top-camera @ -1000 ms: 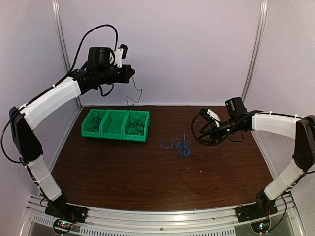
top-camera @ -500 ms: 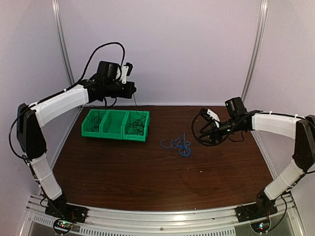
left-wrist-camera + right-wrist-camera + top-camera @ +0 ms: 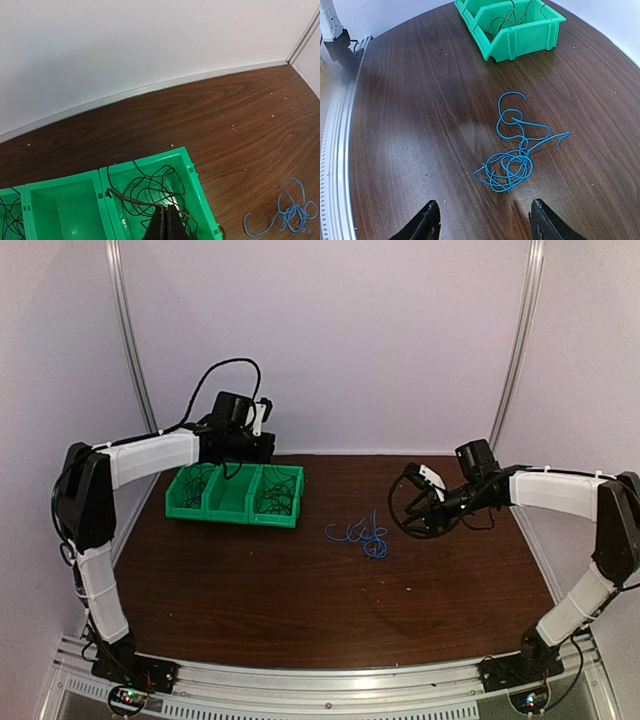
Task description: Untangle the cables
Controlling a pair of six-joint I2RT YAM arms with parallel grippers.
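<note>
A tangled blue cable (image 3: 365, 536) lies on the table's middle; it also shows in the right wrist view (image 3: 512, 150) and the left wrist view (image 3: 285, 216). My right gripper (image 3: 408, 508) is open and empty, just right of the blue cable, its tips low above the table (image 3: 485, 215). My left gripper (image 3: 262, 448) hovers over the right compartment of the green bin (image 3: 232, 517). Its fingers are shut (image 3: 164, 222) on a thin black cable (image 3: 131, 201) whose loops lie in that compartment.
The green bin (image 3: 199, 182) has three compartments; the middle one (image 3: 65, 210) looks empty and the left one holds thin cable, some of it blue (image 3: 7, 220). The back wall is close behind the bin. The bin also shows in the right wrist view (image 3: 520, 37).
My left arm has come down from high above the bin to just over its right compartment, lowering the black cable into it. The right arm has hardly moved.
</note>
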